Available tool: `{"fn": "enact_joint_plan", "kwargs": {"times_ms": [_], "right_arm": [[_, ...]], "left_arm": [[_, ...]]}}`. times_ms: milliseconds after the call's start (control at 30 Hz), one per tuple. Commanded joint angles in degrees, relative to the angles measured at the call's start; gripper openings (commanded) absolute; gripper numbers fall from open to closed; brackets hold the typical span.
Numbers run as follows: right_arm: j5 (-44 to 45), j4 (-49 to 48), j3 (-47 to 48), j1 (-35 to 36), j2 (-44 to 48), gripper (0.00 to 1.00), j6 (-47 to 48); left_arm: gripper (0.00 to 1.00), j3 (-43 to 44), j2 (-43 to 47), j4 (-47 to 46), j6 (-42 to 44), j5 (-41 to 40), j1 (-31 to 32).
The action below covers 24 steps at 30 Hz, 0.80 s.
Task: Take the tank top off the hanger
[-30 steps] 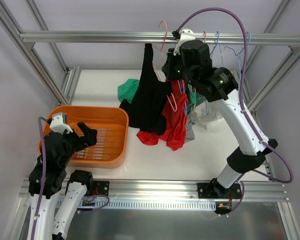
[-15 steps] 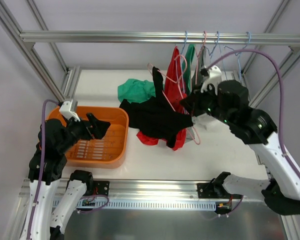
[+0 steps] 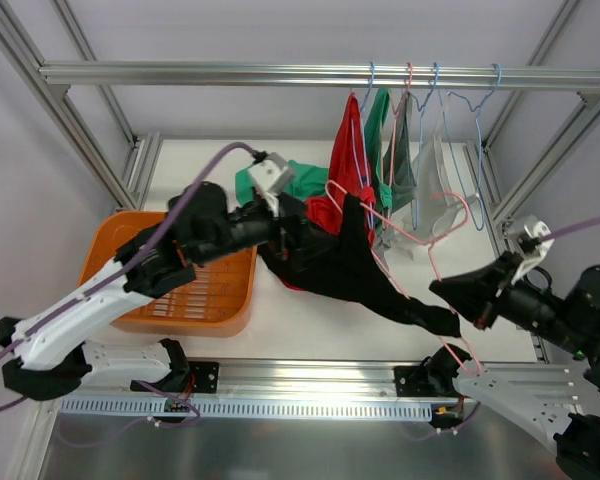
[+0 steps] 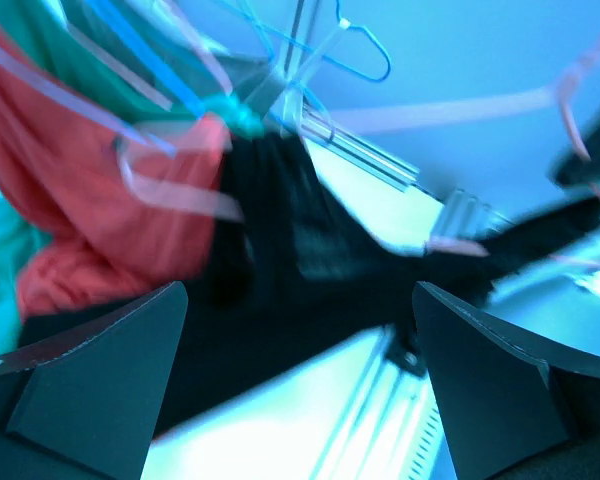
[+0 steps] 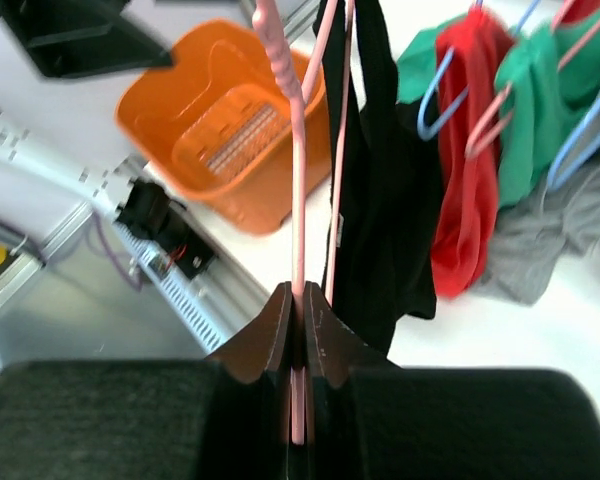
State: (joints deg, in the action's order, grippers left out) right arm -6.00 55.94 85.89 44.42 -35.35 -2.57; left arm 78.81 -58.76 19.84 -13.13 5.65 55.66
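The black tank top hangs stretched on a pink hanger over the middle of the table. My right gripper is shut on the hanger's wire at the near right, and the tank top drapes just beyond its fingers. My left gripper reaches in from the left, at the tank top's far left end. In the left wrist view it is open wide, with blurred black cloth in front of the jaws; I cannot tell if it touches.
An orange basket sits at the near left. Red, green and grey garments hang from the top rail at the right. A teal garment lies on the table behind the left gripper.
My right gripper has pulled the hanger and tank top from the rail down to the near right. My left arm has swung from over the basket to the tank top.
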Motion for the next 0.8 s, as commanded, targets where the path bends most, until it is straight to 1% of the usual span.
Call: {"fn": "enact_joint_plan", "kwargs": {"times_ms": [0, 67, 100, 200, 267, 333, 400, 500, 633, 767], "right_arm": [[-4.5, 7.8, 2.6, 0.2, 3.8, 0.0, -2.8], [-4.3, 10.9, 5.8, 0.1, 5.0, 0.0, -3.4], [-4.0, 12.1, 7.0, 0.2, 5.1, 0.0, -3.6], [-3.7, 15.3, 11.5, 0.2, 4.1, 0.0, -3.4], [-3.6, 16.6, 13.0, 0.2, 3.2, 0.0, -3.1], [-3.1, 17.2, 14.5, 0.2, 2.7, 0.0, -2.6], [-2.5, 17.2, 15.3, 0.2, 2.0, 0.0, -2.2], [-1.2, 17.2, 15.3, 0.2, 1.3, 0.0, -1.4], [0.8, 16.8, 13.8, 0.1, 0.6, 0.0, -0.2], [2.2, 15.7, 12.0, 0.1, 0.5, 0.0, 0.2]], "left_arm": [[0.99, 8.1, -7.5, -3.8, 9.1, -18.4, 7.6], [0.99, 12.3, -10.9, -4.1, 9.5, -20.3, 8.3], [0.99, 13.5, -13.6, -4.1, 9.5, -20.0, 8.4], [0.98, 15.6, -16.7, -4.5, 8.5, -17.1, 8.8], [0.95, 16.0, -17.7, -5.4, 7.9, -15.2, 8.9], [0.87, 15.9, -18.8, -5.8, 7.3, -13.6, 9.0], [0.84, 15.4, -19.2, -6.2, 6.2, -12.0, 9.1], [0.85, 13.9, -18.5, -8.1, 4.6, -8.9, 9.0], [0.91, 11.4, -16.7, -10.7, 2.9, -6.8, 9.2], [0.91, 8.0, -14.0, -14.1, 2.2, -6.4, 9.5]]}}
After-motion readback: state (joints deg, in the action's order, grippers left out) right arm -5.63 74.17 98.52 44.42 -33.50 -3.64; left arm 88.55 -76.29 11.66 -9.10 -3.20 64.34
